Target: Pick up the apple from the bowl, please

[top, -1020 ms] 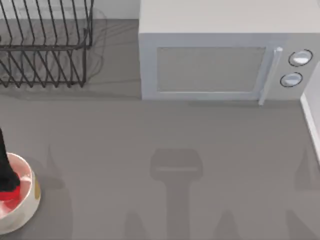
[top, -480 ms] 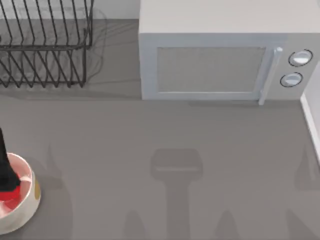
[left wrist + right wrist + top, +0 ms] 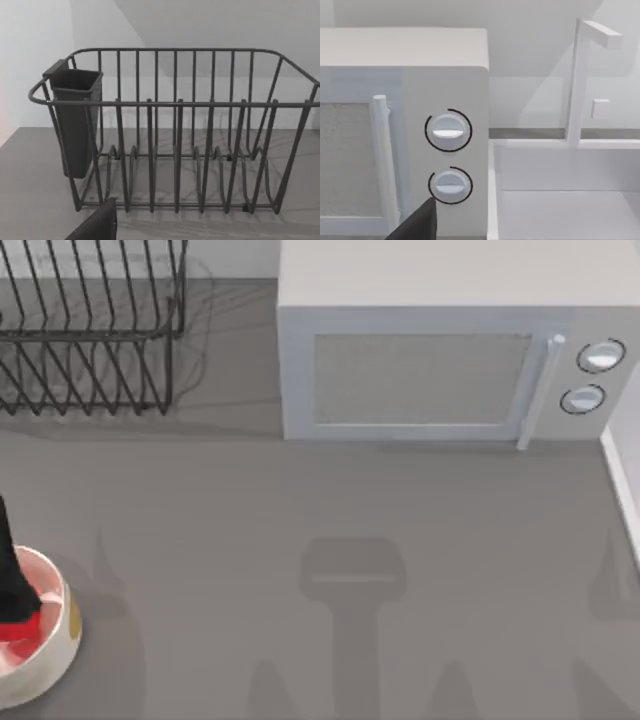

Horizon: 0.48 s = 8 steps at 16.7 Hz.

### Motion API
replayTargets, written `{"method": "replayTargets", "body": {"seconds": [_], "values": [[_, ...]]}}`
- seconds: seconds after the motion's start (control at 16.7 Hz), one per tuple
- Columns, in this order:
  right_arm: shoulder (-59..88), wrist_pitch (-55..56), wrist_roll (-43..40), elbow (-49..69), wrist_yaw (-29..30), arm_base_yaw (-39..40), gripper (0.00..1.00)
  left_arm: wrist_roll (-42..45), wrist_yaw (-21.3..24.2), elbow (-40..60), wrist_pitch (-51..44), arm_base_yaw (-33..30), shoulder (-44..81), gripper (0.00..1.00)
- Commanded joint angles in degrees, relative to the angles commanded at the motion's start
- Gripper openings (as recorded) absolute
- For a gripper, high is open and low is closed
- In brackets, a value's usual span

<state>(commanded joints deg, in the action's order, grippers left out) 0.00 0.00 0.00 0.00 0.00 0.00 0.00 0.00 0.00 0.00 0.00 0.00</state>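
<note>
The cream-white bowl (image 3: 58,650) stands at the table's front left corner, cut off by the top view's left edge. The bright-red apple (image 3: 22,629) lies inside it. My left gripper (image 3: 10,590) comes down as a black shape over the bowl and covers the apple's upper part, but is held well above it. A dark piece of that gripper (image 3: 97,225) shows in the left wrist view, which faces the dish rack. In the right wrist view, a dark piece of my right gripper (image 3: 417,225) sits in front of the microwave's knobs.
A black wire dish rack (image 3: 90,330) with a dark cutlery cup (image 3: 75,120) stands at the back left. A white microwave (image 3: 440,350) fills the back right, with a white sink edge (image 3: 622,480) at the far right. Bare grey tabletop (image 3: 330,530) lies between.
</note>
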Motion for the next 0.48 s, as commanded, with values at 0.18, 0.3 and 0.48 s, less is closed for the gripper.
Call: {"method": "replayTargets", "body": {"seconds": [0.18,0.3,0.48], "values": [[0.0,0.0,0.0,0.0,0.0,0.0,1.00,0.0,0.0,0.0,0.0,0.0,0.0,1.00],[0.0,0.0,0.0,0.0,0.0,0.0,1.00,0.0,0.0,0.0,0.0,0.0,0.0,1.00],[0.0,0.0,0.0,0.0,0.0,0.0,1.00,0.0,0.0,0.6,-0.7,0.0,0.7,1.00]]}}
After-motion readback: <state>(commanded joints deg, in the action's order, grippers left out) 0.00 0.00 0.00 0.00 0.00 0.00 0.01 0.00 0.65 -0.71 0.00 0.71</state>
